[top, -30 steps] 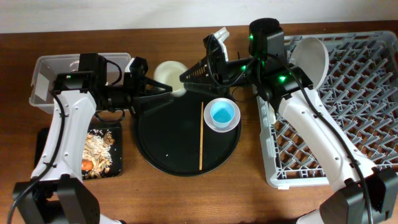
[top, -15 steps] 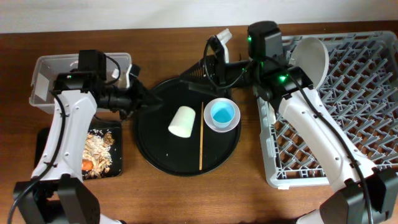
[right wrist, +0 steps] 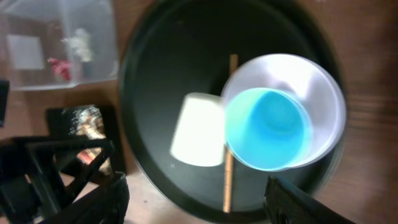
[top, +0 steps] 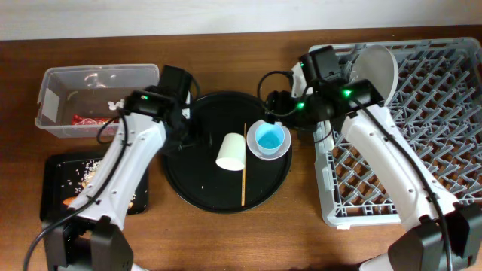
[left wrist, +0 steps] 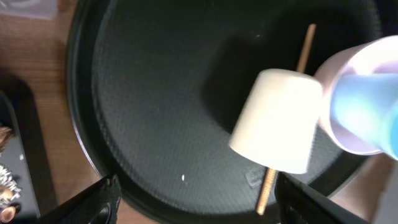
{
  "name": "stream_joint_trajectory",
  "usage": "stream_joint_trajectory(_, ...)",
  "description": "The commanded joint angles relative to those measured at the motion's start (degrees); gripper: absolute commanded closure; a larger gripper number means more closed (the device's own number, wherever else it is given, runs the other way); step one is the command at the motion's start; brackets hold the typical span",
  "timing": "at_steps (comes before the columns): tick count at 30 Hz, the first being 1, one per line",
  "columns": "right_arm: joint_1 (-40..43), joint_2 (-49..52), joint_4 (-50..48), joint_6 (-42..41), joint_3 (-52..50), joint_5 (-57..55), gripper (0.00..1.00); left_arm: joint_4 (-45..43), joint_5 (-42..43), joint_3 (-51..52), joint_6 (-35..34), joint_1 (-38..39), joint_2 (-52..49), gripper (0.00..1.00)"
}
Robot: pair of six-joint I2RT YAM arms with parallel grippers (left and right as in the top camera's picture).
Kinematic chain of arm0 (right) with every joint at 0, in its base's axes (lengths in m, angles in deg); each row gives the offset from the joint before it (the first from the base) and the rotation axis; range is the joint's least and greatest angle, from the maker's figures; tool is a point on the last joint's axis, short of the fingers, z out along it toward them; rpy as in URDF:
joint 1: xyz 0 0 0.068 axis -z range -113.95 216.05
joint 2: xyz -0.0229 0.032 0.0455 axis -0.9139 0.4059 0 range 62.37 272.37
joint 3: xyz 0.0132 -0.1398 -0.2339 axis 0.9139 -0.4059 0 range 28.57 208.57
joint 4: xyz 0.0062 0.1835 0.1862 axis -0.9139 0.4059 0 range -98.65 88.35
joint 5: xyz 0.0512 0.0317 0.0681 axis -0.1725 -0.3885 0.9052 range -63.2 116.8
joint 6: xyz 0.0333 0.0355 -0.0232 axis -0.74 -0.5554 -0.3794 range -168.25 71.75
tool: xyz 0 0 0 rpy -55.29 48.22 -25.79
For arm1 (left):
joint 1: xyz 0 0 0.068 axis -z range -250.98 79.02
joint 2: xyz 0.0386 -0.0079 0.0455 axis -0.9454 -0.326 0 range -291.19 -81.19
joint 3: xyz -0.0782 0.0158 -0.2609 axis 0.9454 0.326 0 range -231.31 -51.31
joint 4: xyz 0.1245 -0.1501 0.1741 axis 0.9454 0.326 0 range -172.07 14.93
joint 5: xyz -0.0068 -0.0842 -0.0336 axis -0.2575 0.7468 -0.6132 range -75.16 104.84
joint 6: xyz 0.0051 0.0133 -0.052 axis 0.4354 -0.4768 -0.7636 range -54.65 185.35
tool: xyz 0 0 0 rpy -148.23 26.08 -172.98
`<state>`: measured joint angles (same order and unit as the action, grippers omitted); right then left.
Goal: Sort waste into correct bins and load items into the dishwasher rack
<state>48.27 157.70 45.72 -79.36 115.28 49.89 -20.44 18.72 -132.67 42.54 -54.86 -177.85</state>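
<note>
Your left pincer (left wrist: 196, 186) is spread wide and holds nothing. The small white cup (top: 230, 150) lies tipped on its side near the middle of the round black tray (top: 188, 188). From the left pincer, the cup is straight ahead, toward the tray's right edge.

The cup's long way runs from the tray's back edge to its front edge. That is almost the same way as the thin wooden stick (top: 242, 181) just beside it. The cup hides a bit of the stick, so I can't tell if they touch.

Your right pincer (right wrist: 196, 186) is spread too, and holds nothing. It hangs over the light-blue cup (top: 271, 138), which stands inside the pale bowl (top: 253, 147) at the tray's right edge.

I think the left arm is nearer to the white cup, so use that one. Close the fingers across the cup's round sides, not end to end. The stick is close, so try not to pinch it too.
</note>
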Motion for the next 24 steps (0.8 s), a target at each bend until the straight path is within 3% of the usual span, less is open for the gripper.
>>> stream_joint_trajectory(1, 3.1, -0.2, 2.7, 0.7, 0.5, -5.5, 0.26, -4.9, -2.8, 7.3, -1.6, 0.9, -2.8, 0.31)
stream_joint_trajectory(2, 3.5, -0.2, 3.4, 0.9, 0.5, -5.8, 0.26, -6.9, -2.5, 9.1, -1.6, 1.1, -3.5, 0.39)
stream_joint_trajectory(3, 3.6, -0.2, 3.8, 1.9, 0.5, -5.8, 0.26, -9.0, -2.3, 10.8, -1.4, 1.4, -4.2, 0.4)
stream_joint_trajectory(10, 3.6, 2.2, 6.4, 3.5, 0.4, -8.0, 0.25, -18.2, 0.6, 13.1, 4.3, 7.5, -5.0, 0.4)
stream_joint_trajectory(13, 3.6, 3.9, 7.1, 4.0, -0.2, -8.6, 0.23, -17.6, 0.6, 13.1, 5.7, 9.1, -5.0, 0.4)
stream_joint_trajectory(17, 3.6, 6.4, 7.4, 4.3, -0.4, -8.8, 0.22, -14.4, 0.6, 13.1, 6.6, 9.4, -4.9, 0.52)
stream_joint_trajectory(20, 3.6, 6.7, 7.4, 4.3, -0.5, -8.8, 0.21, -13.4, 0.2, 13.1, 6.6, 9.4, -2.8, 0.55)
stream_joint_trajectory(24, 3.6, 6.7, 7.4, 4.3, -0.5, -8.7, 0.21, -13.3, -2.1, 13.1, 8.6, 10.4, 4.0, 0.49)
